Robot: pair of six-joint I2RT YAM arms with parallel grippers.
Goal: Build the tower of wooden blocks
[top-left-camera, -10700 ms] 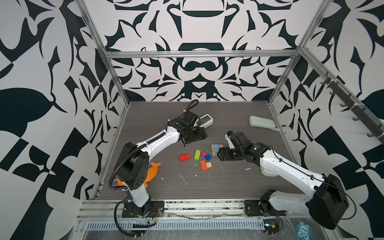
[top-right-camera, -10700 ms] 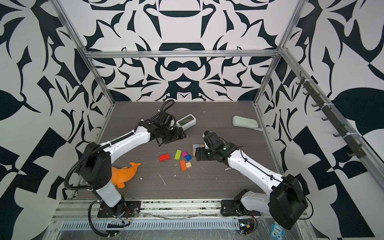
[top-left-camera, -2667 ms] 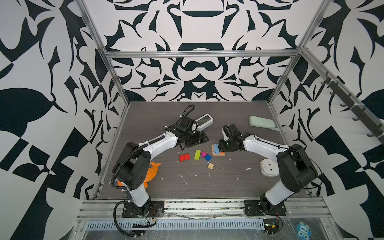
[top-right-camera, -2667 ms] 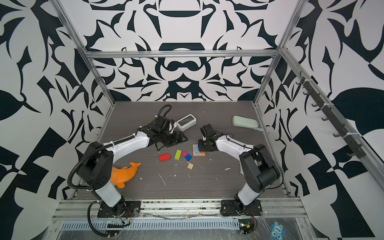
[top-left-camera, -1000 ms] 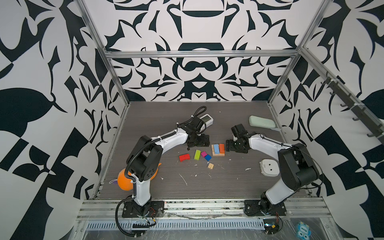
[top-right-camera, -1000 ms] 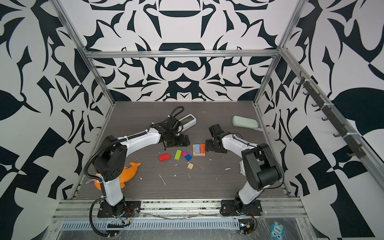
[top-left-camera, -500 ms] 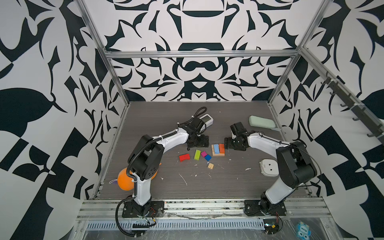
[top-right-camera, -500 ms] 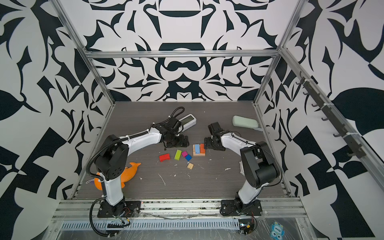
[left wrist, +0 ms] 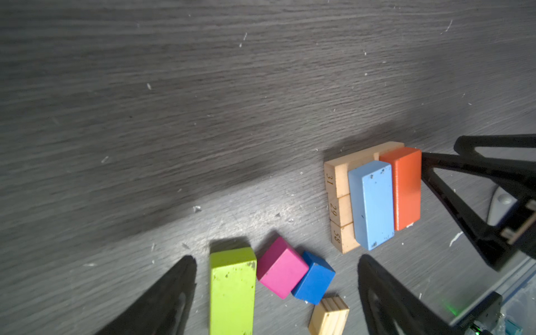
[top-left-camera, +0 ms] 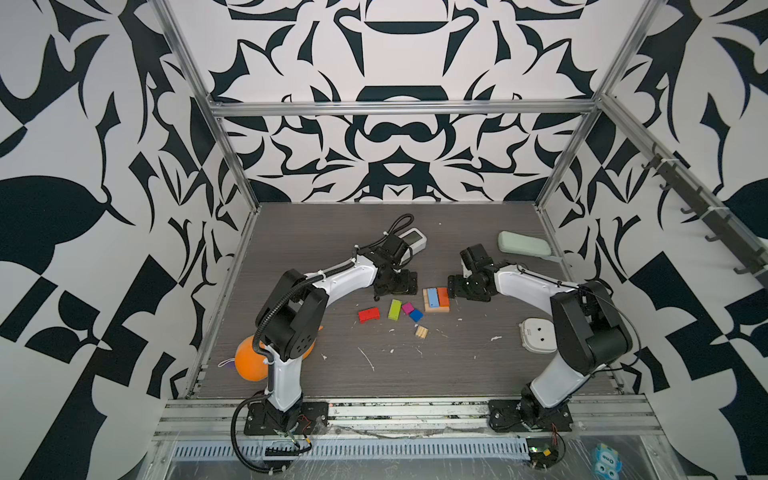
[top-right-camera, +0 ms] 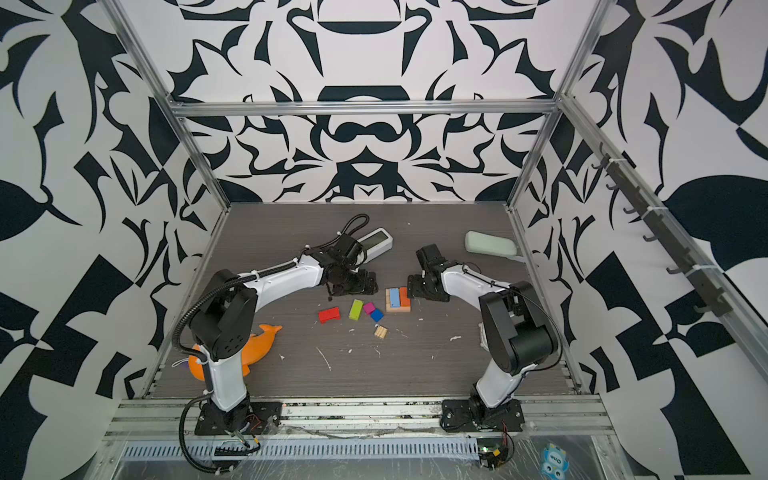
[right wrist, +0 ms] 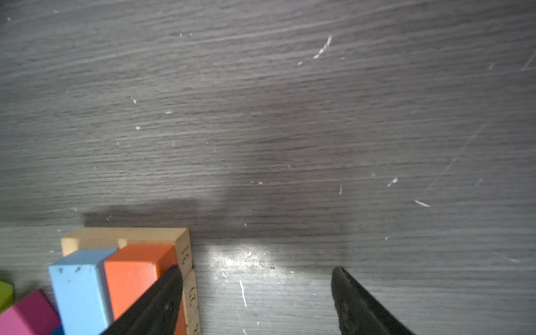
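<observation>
Hovering low over the desk [top-left-camera: 457,365] with left jaws apart, empty, lime green bar [left wrist: 232,290], magenta cube [left wrist: 281,268] and dark blue cube [left wrist: 314,278] lying just ahead. Holding right jaws apart too, one finger [right wrist: 156,298] beside, possibly touching, the orange bar [right wrist: 136,269] of the tower [top-left-camera: 433,297].

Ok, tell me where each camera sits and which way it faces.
Top views: high in front, looking down on the grey wood-grain table; left arm and right arm whole.
Left wrist: behind the open left gripper, facing loose coloured wooden blocks; right gripper visible.
Right wrist: behind the open right gripper, facing mostly table.
Both wrists share: light blue wooden bar, orange wooden bar, tan wooden bars.
</observation>
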